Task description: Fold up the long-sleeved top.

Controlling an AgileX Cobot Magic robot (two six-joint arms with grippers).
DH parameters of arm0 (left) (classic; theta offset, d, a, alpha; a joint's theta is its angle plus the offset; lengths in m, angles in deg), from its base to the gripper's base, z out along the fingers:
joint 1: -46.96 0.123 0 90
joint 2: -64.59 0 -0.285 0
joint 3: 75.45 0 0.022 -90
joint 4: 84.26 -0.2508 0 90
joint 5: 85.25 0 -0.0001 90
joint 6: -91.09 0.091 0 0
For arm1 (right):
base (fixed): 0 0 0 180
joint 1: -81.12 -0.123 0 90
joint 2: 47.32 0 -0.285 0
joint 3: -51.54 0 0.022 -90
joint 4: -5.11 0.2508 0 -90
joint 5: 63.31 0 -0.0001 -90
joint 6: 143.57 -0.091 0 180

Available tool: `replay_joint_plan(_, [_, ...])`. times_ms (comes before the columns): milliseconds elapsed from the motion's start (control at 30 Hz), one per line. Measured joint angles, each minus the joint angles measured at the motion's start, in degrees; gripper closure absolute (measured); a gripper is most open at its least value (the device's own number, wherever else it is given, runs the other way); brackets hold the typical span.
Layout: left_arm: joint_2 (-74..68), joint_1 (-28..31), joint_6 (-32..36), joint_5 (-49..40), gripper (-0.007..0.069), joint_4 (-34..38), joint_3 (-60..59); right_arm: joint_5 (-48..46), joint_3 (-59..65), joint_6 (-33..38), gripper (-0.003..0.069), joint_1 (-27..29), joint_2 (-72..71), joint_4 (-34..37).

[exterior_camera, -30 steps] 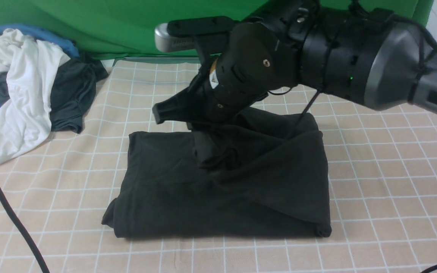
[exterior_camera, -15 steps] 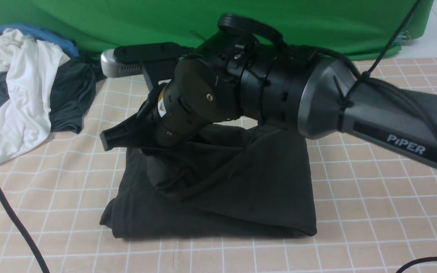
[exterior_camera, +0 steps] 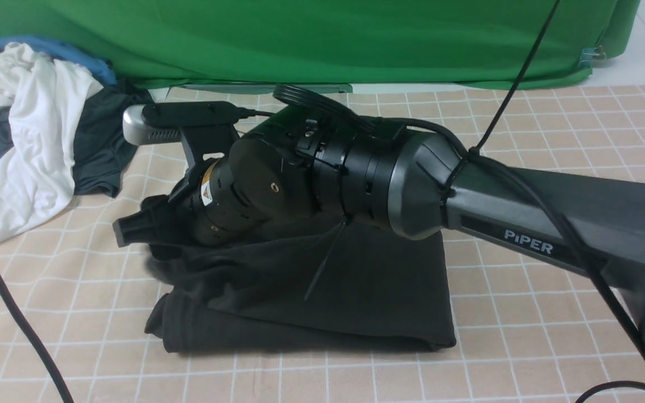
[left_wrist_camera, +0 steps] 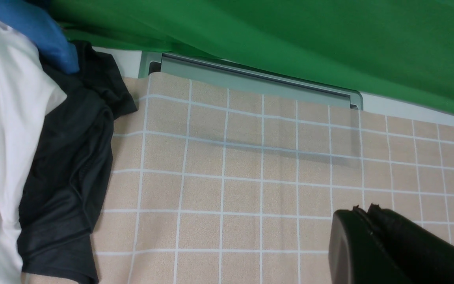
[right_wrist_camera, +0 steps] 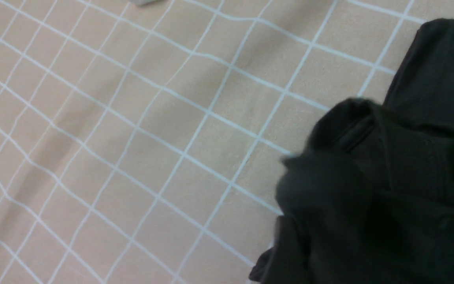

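Now, at the table: we see the long-sleeved top point(exterior_camera: 356, 291) lying folded into a thick, roughly rectangular black bundle near the middle of the checked tablecloth point(exterior_camera: 552, 140), its upper layer draped loosely over the lower one. Its left end is rumpled and raised.

Right arm reaches low across the bundle from the right. The right gripper point(exterior_camera: 138, 226) sits at the top's left end, just above the rumpled cloth. Two dark fingers show in the front view, poking out past the fabric edge. In the right wrist view the black cloth point(right_wrist_camera: 408, 177) is bunched and blurred, with no fingers clearly made out. We cannot tell how wide this pincer stands, nor whether it has hold of the fabric.

Left gripper point(left_wrist_camera: 363, 211) appears in its own wrist view only. Its two black fingers are pressed together with nothing between them, above bare tablecloth.

Far left of the table: a heap with a white shirt point(exterior_camera: 31, 129), a dark grey garment point(exterior_camera: 104, 140) and something blue point(exterior_camera: 48, 47). Green backdrop point(exterior_camera: 356, 39) behind.
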Motion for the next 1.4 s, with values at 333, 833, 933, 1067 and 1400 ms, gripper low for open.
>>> replay_joint_plan(333, [-0.32, 0.00, 0.00, 0.00, 0.0608, -1.90, 0.00, -19.87, -4.84, 12.37, 0.0492, 5.11, -5.25, -1.63])
replay_joint_plan(833, [-0.32, 0.00, 0.00, 0.00, 0.0608, -2.35, 0.00, -7.87, -4.96, 15.69, 0.0628, -0.98, 7.25, 7.22])
replay_joint_plan(933, [-0.32, 0.00, 0.00, 0.00, 0.0608, -2.35, 0.00, -9.21, -4.96, 16.90, 0.0628, -1.41, 6.39, 6.64])
replay_joint_plan(1067, [-0.05, 0.00, 0.00, 0.00, 0.0608, -2.00, -0.14, -14.70, -4.91, 17.20, 0.0628, 0.43, 1.29, 1.38])
replay_joint_plan(1400, [12.27, -0.18, 5.43, 0.28, 0.0608, 10.60, -29.79, -32.94, -3.47, 17.90, 0.0631, 9.66, -18.26, -14.46])
